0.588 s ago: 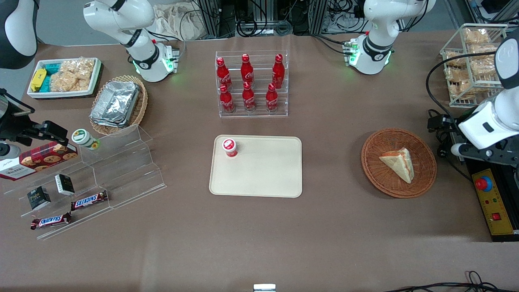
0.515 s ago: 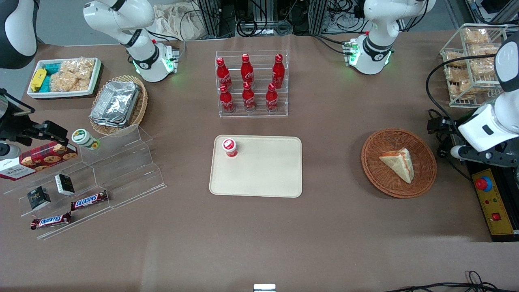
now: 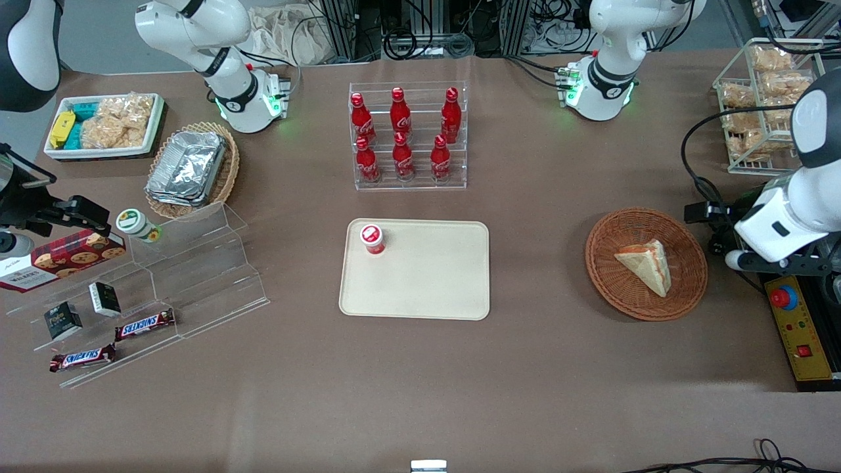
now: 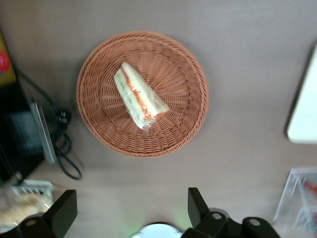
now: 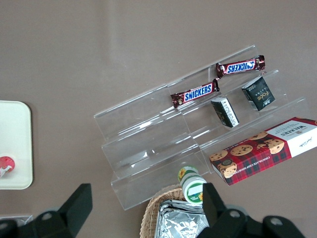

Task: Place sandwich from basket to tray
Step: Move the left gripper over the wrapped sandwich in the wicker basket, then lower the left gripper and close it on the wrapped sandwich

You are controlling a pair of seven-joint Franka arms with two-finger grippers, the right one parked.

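Sandwich [image 4: 140, 96] lying in the basket [image 4: 190, 119], well apart from the tray [image 3: 427, 289]: probably light, soft, easily crushed, best pinched gently across its bread faces; gripper [image 4: 130, 212] above, fingers spread, empty.

SNICKERS on two candy bars [image 5: 195, 92] [image 5: 240, 66]. "Foke" on small black box [image 5: 261, 93]. WALKERS on red cookie box [image 3: 58, 258].

1 sandwich [image 3: 646, 264], 1 basket [image 3: 604, 276], 1 tray [image 3: 433, 289], 6 red bottles [image 3: 402, 135], 2 Snickers bars [image 3: 112, 340]
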